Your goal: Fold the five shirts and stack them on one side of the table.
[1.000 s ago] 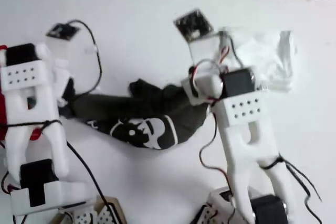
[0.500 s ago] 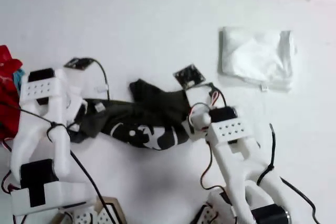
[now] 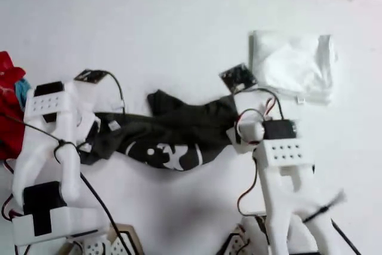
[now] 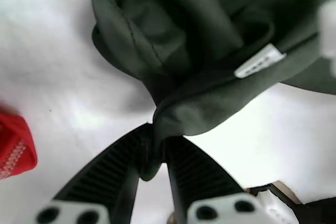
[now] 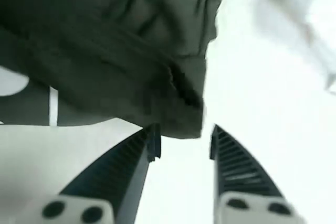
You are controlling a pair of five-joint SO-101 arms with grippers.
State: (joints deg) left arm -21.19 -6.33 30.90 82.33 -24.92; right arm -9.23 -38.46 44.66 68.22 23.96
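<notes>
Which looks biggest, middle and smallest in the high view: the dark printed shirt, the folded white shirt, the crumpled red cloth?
1. dark printed shirt
2. folded white shirt
3. crumpled red cloth, but the edge cuts it off, so unsure

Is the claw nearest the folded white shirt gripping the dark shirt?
No: the right gripper stands open in its wrist view, and the edge of the dark shirt lies loose at its tips, not pinched.

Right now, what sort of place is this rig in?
Probably a lab or hobby bench set up for shirt folding: a plain white table, small white arms with loose wiring, and a dark shirt and a folded white shirt lying on it.
</notes>
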